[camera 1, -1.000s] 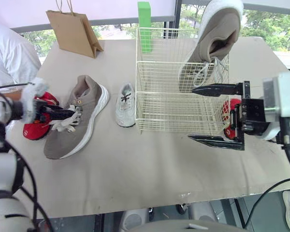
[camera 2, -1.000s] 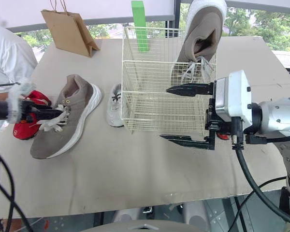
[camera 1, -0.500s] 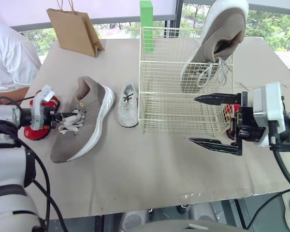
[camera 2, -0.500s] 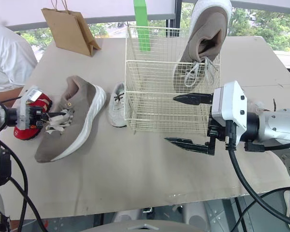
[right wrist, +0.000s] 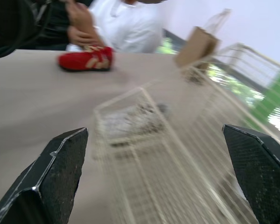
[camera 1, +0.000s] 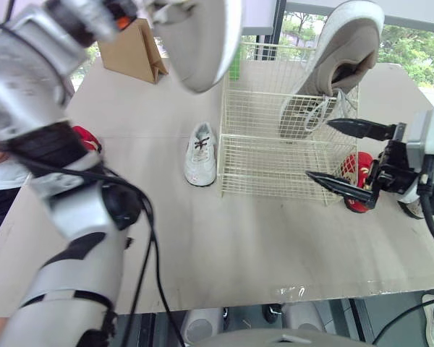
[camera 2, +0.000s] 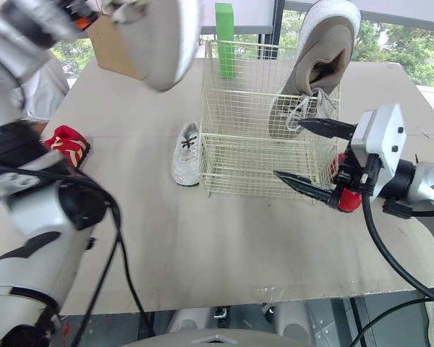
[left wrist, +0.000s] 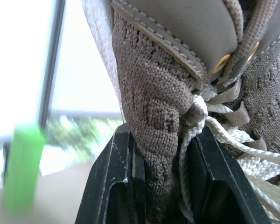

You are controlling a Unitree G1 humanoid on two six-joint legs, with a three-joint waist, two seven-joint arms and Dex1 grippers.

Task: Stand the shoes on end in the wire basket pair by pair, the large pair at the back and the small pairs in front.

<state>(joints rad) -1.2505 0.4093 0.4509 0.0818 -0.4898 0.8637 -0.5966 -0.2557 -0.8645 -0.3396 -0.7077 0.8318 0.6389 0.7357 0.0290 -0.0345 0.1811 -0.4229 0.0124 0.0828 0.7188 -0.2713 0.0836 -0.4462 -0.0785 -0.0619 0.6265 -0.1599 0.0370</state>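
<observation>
My left gripper (left wrist: 162, 154) is shut on the tongue and laces of a large grey shoe (camera 1: 202, 36). That shoe hangs high in the air, left of the wire basket (camera 1: 275, 155), with its grey upper toward me. Its mate (camera 1: 336, 61) stands on end in the basket's back right corner. A small white shoe (camera 1: 201, 144) lies on the table just left of the basket. One small red shoe (camera 2: 67, 141) lies at the far left, another (camera 1: 356, 173) right of the basket. At the basket's right side my right gripper (camera 1: 322, 150) is open and holds nothing.
A brown paper bag (camera 1: 134, 54) and a green block (camera 2: 225, 29) stand at the back of the table (camera 1: 224, 238). A person in a white shirt (right wrist: 130, 23) sits at the table's left edge, hands near the red shoe.
The left gripper shut on the large grey shoe's laces and lifted it off the table, up and toward the basket. The head camera shifted. The right gripper stayed open beside the basket.
</observation>
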